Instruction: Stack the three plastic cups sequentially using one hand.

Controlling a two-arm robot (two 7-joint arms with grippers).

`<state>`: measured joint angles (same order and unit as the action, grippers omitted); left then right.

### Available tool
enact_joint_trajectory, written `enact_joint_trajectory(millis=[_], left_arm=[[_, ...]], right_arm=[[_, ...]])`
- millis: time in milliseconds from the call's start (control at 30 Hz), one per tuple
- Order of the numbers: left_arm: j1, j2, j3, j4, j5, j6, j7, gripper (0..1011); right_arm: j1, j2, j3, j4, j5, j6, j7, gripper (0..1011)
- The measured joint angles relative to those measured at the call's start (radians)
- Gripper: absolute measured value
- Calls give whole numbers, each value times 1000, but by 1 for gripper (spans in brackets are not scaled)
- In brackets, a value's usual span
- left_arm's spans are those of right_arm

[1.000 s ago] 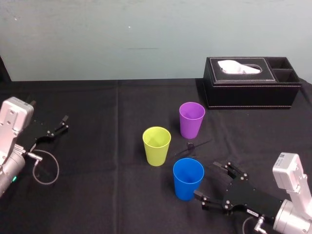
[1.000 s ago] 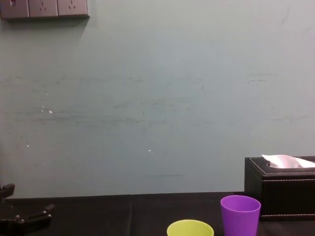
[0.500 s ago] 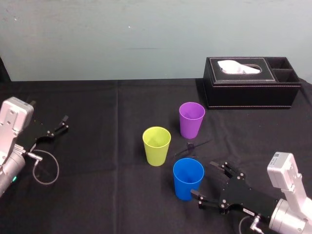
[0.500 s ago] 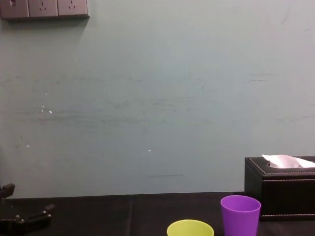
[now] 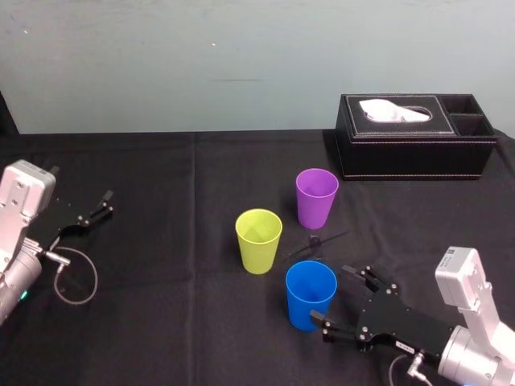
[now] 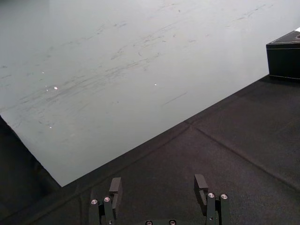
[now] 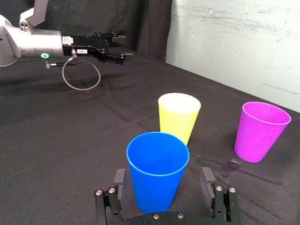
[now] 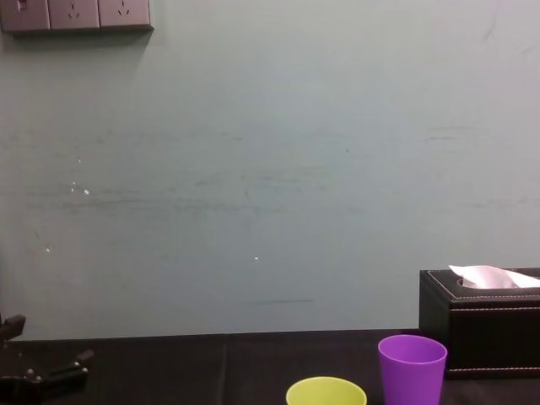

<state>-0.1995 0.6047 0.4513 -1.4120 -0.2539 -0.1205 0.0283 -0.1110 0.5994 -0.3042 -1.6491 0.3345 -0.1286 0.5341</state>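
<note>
Nothing is stacked yet, so all the stacking is left to do. The blue cup (image 5: 311,293) stands low in the middle of the head view. The yellow-green cup (image 5: 258,240) and purple cup (image 5: 316,197) stand above it, all apart. Each cup is tall-ways, mouth up. The right gripper (image 5: 333,293) is spread wide around the blue cup and grips nothing. The left gripper (image 5: 95,207) rests at the left edge, spread and empty.

yellow-green cup (image 5: 258,240), purple cup (image 5: 316,197) close behind blue cup (image 5: 311,293), open cloth (image 5: 161,265) left

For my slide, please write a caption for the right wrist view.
Open right gripper flanks the blue cup; yellow-green cup and purple cup stand beyond.
</note>
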Motion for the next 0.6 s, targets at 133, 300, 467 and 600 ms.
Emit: enact_joint_trajectory(millis=[133,300,467,600], left_arm=[[0,0,0,0,0,0,0,1010],[0,0,0,0,0,0,0,1010],[0,0,0,0,0,0,0,1010],[0,0,0,0,0,0,0,1010]], right_arm=[[5,-3,-4,3,4,5,0,1003],[10,-7,-9,6,8,12,1,1003],[15,-10,-15,9,12,18,1,1003],[21,-16,-21,14,13,20,1,1003]])
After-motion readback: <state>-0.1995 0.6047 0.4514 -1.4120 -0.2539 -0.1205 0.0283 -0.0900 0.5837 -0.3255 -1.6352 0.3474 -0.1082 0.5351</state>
